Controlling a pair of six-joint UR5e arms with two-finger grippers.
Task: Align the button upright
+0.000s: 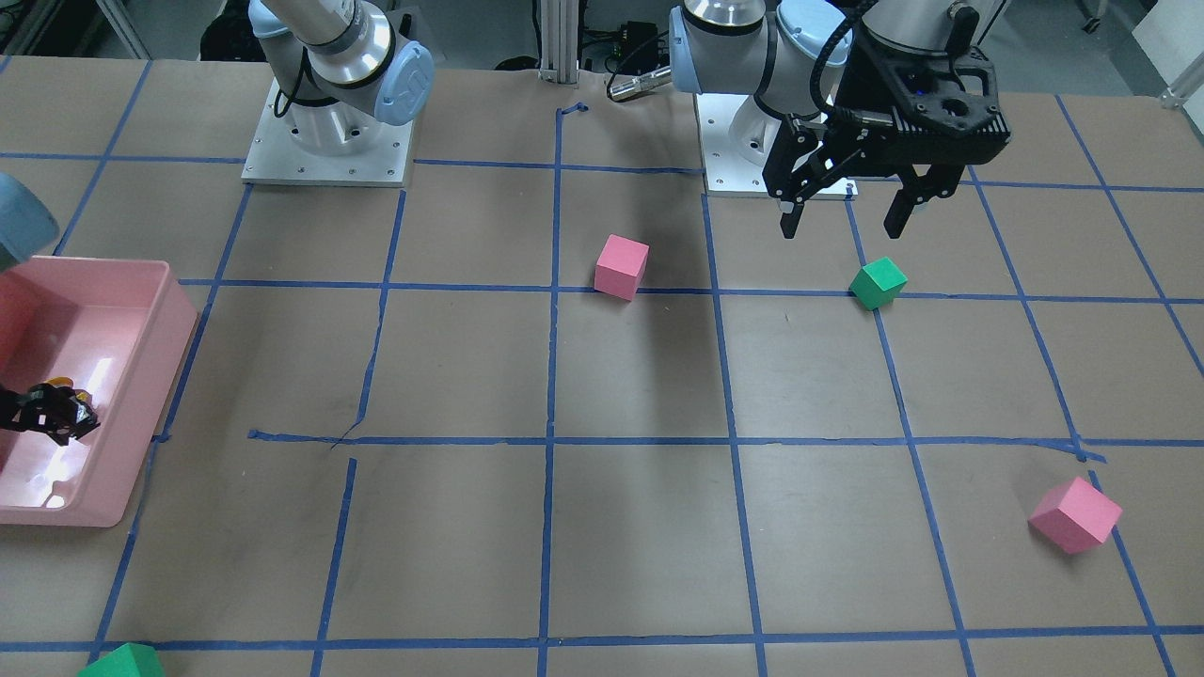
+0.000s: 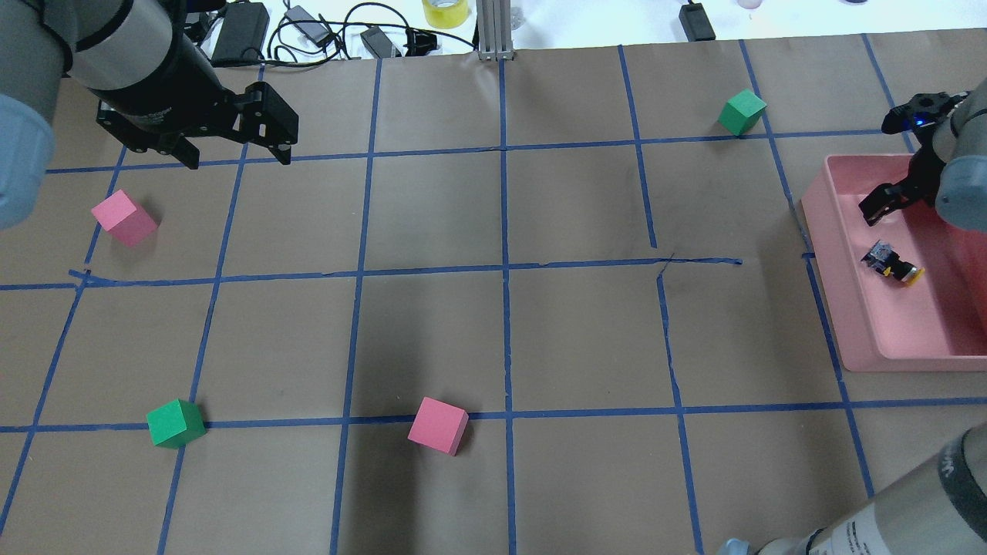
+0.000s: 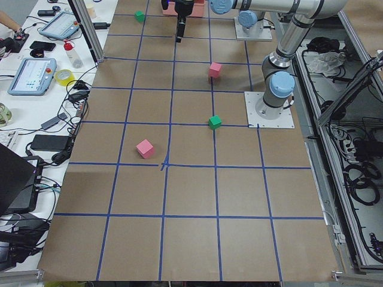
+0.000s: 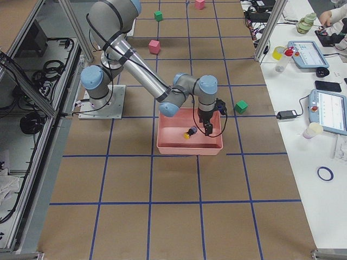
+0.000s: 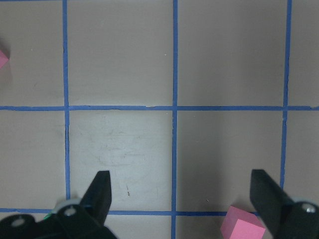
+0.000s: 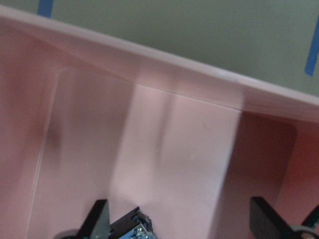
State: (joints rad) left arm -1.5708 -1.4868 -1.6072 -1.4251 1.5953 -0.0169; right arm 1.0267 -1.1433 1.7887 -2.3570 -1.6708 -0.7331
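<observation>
In the overhead view's upper left, the left gripper (image 2: 235,150) hangs over the table (image 2: 493,331) with its fingers spread wide and nothing between them, a pink cube (image 2: 123,218) just below it. At the right edge, the button (image 2: 891,261) lies on its side inside the pink bin (image 2: 837,289), yellow cap pointing lower right. The right gripper (image 2: 898,202), spread wide and empty, hovers just above and left of the button, not touching it.
</observation>
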